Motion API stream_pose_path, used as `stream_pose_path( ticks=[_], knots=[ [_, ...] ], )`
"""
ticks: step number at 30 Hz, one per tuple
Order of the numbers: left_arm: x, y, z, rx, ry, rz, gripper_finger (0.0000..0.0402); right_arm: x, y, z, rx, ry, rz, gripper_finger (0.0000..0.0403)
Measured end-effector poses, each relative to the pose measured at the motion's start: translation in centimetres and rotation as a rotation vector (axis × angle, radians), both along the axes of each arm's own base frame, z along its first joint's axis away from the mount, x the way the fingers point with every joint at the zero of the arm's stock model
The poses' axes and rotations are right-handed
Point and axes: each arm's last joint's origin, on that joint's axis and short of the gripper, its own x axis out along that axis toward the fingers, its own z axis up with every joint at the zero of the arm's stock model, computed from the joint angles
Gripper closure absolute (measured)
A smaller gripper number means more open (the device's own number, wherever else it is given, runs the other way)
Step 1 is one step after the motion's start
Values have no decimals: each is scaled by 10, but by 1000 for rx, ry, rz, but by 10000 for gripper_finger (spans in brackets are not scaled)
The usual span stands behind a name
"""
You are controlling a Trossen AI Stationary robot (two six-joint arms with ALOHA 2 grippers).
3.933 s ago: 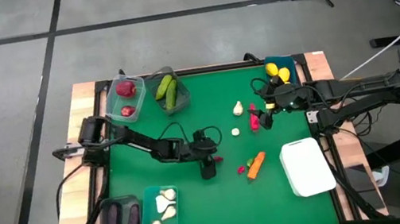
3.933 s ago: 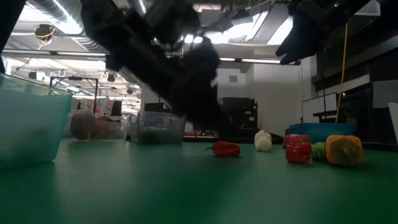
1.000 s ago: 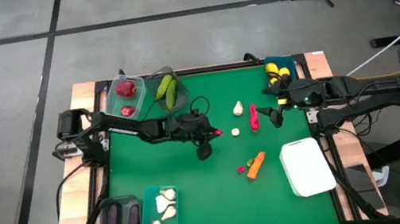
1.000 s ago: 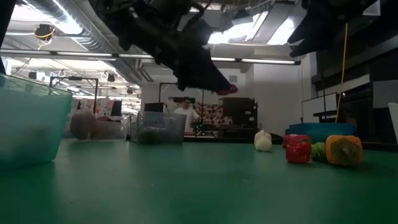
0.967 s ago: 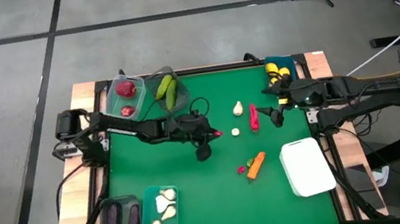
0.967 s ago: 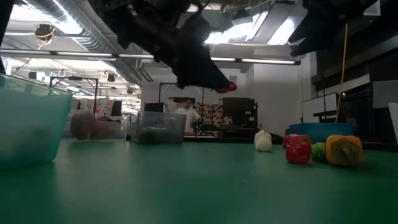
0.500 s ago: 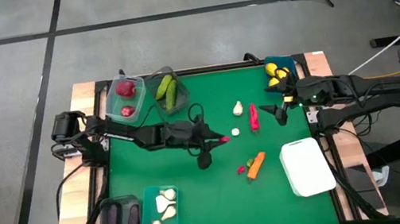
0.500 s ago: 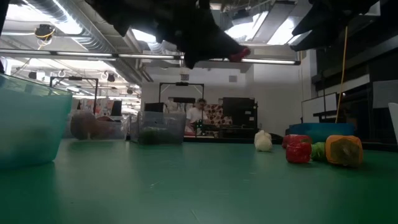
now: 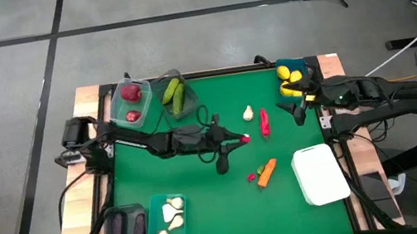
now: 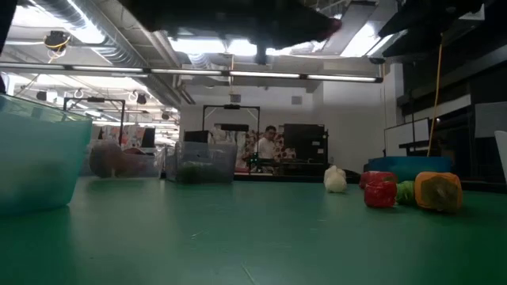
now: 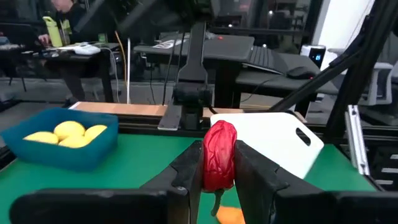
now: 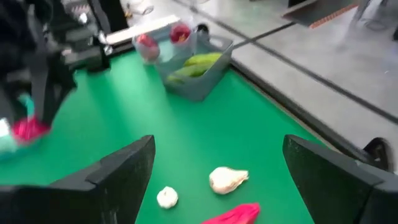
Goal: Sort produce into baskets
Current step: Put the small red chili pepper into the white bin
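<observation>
My left gripper [image 9: 239, 139] reaches out over the middle of the green table and is shut on a small red pepper [image 11: 219, 154], high above the mat; the low view shows it at the top edge [image 10: 329, 24]. My right gripper [image 9: 297, 111] hangs open near the blue basket of lemons [image 9: 292, 75], with nothing between its fingers. On the mat lie a garlic bulb [image 9: 248, 113], a second red pepper [image 9: 265, 123], an orange carrot [image 9: 266, 173] and a small red piece [image 9: 252, 177]. My left gripper pinches the red pepper's two sides [image 11: 208, 167] between its two fingers. The fingers lie about level and point toward the table's right edge. The pepper stands upright in the hold, its top above the fingers [image 11: 249, 171], lifted clear of the mat.
The flat white tray [image 9: 320, 173] sits at the near right. At the far left stand a clear basket of red fruits [image 9: 131, 102] and a grey one with cucumbers [image 9: 176, 95]. Baskets with eggplants [image 9: 124, 231] and garlic [image 9: 168, 222] stand at the near left.
My left gripper has carried the red pepper toward the table's right edge and upward, still shut on it; in the low view it has risen to the top edge. My right gripper has drawn back a little toward the right edge, staying open.
</observation>
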Motion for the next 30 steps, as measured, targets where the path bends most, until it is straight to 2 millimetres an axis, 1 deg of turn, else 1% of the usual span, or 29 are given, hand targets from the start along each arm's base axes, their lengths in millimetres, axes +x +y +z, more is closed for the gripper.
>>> stream_pose_path(
  ticks=[6, 11, 14, 16, 17, 20, 23, 27, 30],
  knots=[
    [49, -3, -13, 54, 18, -10, 323, -16, 0, 7, -3, -79, -17, 52],
    [93, -6, -19, 68, 17, -99, 323, -27, 0, 11, 13, -131, -23, 52],
    [115, -8, -22, 110, 9, -127, 323, -32, 1, 12, 14, -148, -22, 52],
    [127, -9, -23, 129, 16, -147, 323, -33, 1, 13, 14, -152, -22, 52],
    [133, -10, -19, 130, -8, -162, 323, -34, 1, 12, 14, -149, -22, 52],
    [147, -13, -17, 124, -16, -232, 323, -34, 1, 12, 14, -145, -21, 52],
    [157, -19, -20, 156, -30, -289, 323, -34, 1, 11, 14, -132, -22, 52],
    [171, -23, -25, 225, -70, -305, 323, -34, 1, 11, 15, -130, -21, 52],
    [183, -23, -30, 235, -106, -298, 323, -34, 1, 11, 16, -131, -22, 52]
  ],
)
